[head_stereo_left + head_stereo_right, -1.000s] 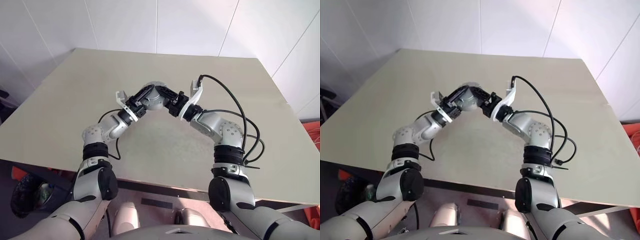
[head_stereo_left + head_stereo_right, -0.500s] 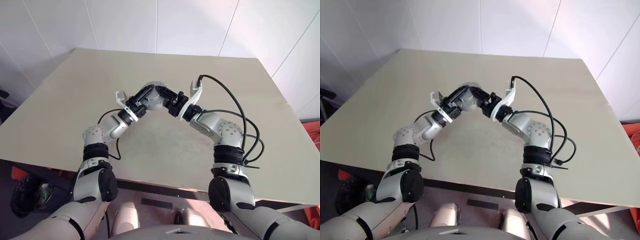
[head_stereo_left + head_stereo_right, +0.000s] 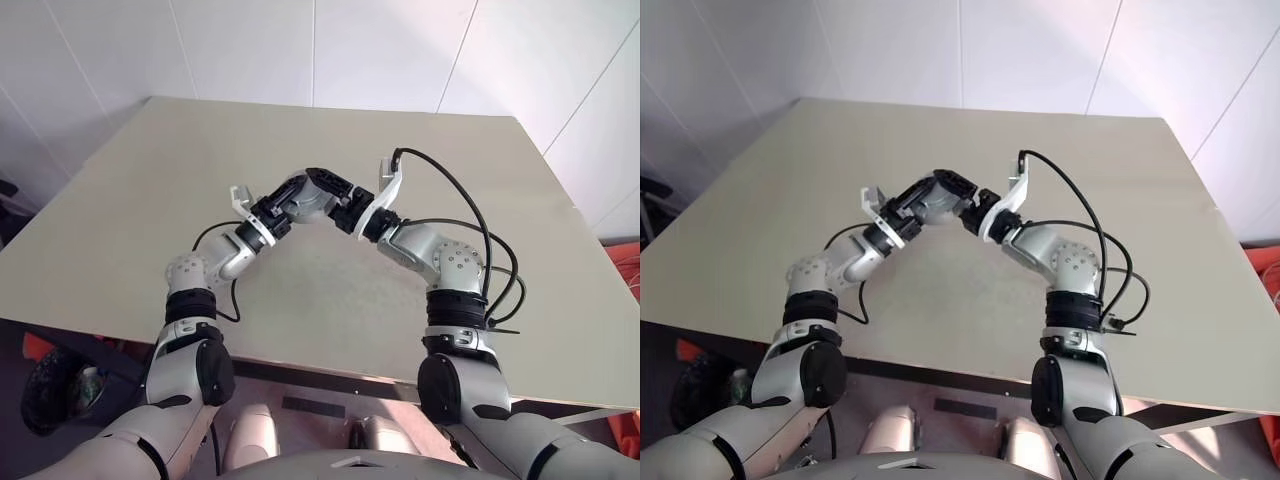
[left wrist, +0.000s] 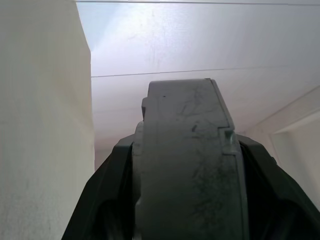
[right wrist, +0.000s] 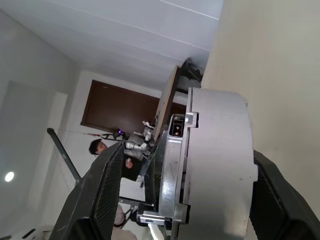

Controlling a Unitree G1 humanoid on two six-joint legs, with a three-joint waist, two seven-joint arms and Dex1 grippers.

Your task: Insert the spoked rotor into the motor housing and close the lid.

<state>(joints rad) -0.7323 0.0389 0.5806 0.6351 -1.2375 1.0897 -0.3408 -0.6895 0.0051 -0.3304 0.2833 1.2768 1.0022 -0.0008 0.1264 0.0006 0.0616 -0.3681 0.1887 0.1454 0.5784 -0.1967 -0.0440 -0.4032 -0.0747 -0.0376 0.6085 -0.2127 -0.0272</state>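
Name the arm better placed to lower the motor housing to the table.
Left, probably: the left gripper clamps the motor housing, while the right gripper has its fingers open around it, one clear of it.

Bare table [image 3: 330, 290] surrounds the raised, meeting arms.

Both arms are silver-grey metal with rounded joint housings and black bands at the elbows and shoulders. A white bracket sits at each wrist. The left tool [image 3: 291, 192] and right tool [image 3: 335, 190] are black, with two fingers each. Black cables loop from the right wrist to the forearm; a thinner one hangs by the left forearm.
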